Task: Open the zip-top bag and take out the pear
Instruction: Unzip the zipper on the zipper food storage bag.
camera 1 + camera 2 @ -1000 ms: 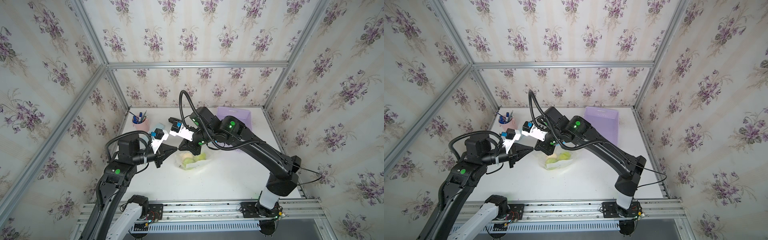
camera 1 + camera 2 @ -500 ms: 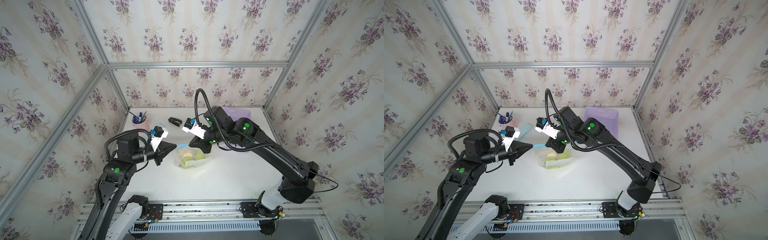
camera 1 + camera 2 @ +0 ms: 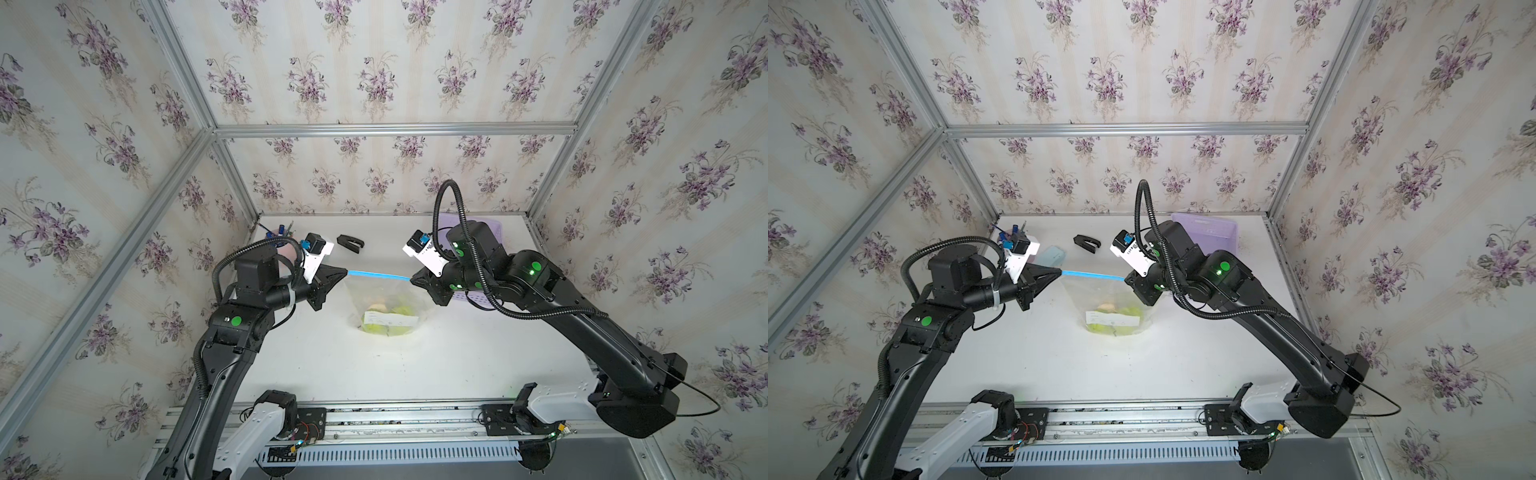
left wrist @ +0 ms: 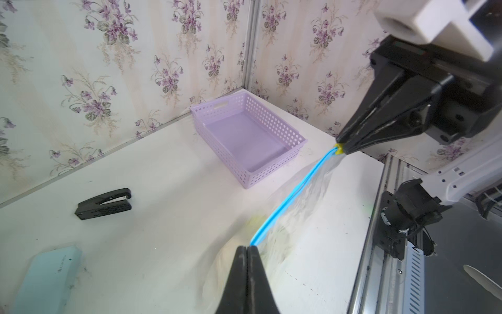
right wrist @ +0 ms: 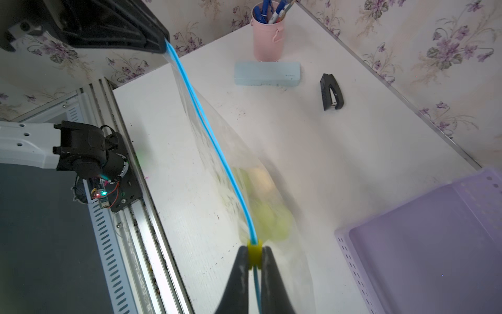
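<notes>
A clear bag (image 3: pixel 386 296) with a blue strip (image 3: pixel 376 274) and yellow slider (image 5: pixel 254 252), a lilac dotted basket (image 4: pixel 274 165), a pink cup (image 5: pixel 267 43), a black stapler (image 4: pixel 104 204), and purple-flowered wallpaper (image 3: pixel 374 62).

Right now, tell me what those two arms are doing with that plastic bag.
The left gripper is shut on one end of the light-blue zip strip of the clear crinkly plastic zip-top bag. The right gripper pinches the small yellow slider at the other end. The strip is stretched between them, its two tracks apart in the wrist views, so the mouth looks unzipped. The yellow-green fruit is inside, not yet taken out.
</notes>
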Motion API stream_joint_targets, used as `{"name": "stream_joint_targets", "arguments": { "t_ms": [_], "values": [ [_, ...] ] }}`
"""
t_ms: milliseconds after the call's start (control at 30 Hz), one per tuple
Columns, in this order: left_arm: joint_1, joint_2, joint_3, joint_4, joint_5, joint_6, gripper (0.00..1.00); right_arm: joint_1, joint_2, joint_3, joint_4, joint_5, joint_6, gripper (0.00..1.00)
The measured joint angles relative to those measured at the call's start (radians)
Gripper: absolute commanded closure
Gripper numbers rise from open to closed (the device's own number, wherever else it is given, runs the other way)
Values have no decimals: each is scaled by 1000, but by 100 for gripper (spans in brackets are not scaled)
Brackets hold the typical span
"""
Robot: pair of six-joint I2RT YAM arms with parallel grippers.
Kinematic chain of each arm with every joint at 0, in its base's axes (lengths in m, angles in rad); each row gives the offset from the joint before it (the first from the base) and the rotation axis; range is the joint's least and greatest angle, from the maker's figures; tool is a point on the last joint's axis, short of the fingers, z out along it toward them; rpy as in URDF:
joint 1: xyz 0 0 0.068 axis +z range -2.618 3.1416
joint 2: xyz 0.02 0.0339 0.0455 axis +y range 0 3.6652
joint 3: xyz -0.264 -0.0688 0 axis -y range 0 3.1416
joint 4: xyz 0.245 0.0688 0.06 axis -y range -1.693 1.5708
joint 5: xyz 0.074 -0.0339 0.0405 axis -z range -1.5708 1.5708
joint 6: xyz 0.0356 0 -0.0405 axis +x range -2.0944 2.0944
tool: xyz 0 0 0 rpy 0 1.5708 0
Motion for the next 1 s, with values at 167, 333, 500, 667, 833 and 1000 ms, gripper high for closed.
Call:
{"name": "stream_joint_targets", "arguments": {
  "t_ms": [167,333,500,667,833,1000],
  "values": [
    [19,58,49,9,-59,3,100,-27,-29,-40,-2,51,28,92],
    [31,117,96,21,-105,3,100,-51,-58,-60,-6,75,49,92],
    [47,160,124,31,-137,3,99,-61,-83,-92,-7,91,70,92],
    [60,182,144,34,-123,3,99,-76,-107,-120,21,87,74,92],
    [61,195,148,40,-113,3,98,-92,-117,-122,29,80,79,77],
    [71,163,109,100,-132,-25,95,-104,-104,-39,-34,64,98,41]
  ]
}}
